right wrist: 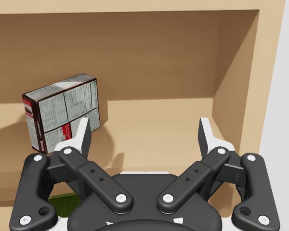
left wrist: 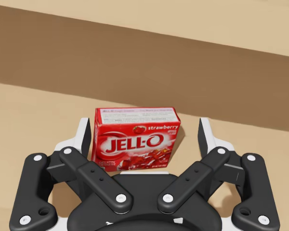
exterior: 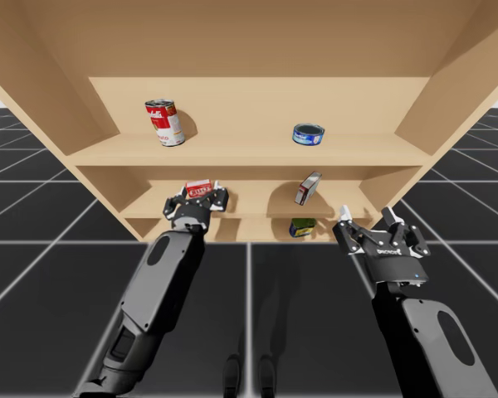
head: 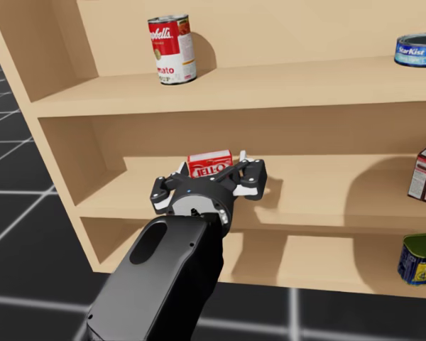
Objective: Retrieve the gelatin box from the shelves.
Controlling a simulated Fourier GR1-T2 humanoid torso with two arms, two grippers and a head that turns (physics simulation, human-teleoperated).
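While left gripper [left wrist: 144,127] covers lower edge of gelatin box [left wrist: 136,139] | fingers apart beside it | right gripper [right wrist: 144,126] fingers apart

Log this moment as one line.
left gripper: open, around red box on middle shelf | right gripper: open, holding nothing | red box: not yet lifted

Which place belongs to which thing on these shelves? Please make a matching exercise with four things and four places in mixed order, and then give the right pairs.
Things:
1. red and white can
2. flat blue can
3. red box
4. dark box

Places:
A. middle shelf, right part, tilted
B. top shelf, left part
C. middle shelf, between the open fingers of my left tool
D. top shelf, right part

Pairs: 1-B; 2-D; 3-C; 4-A
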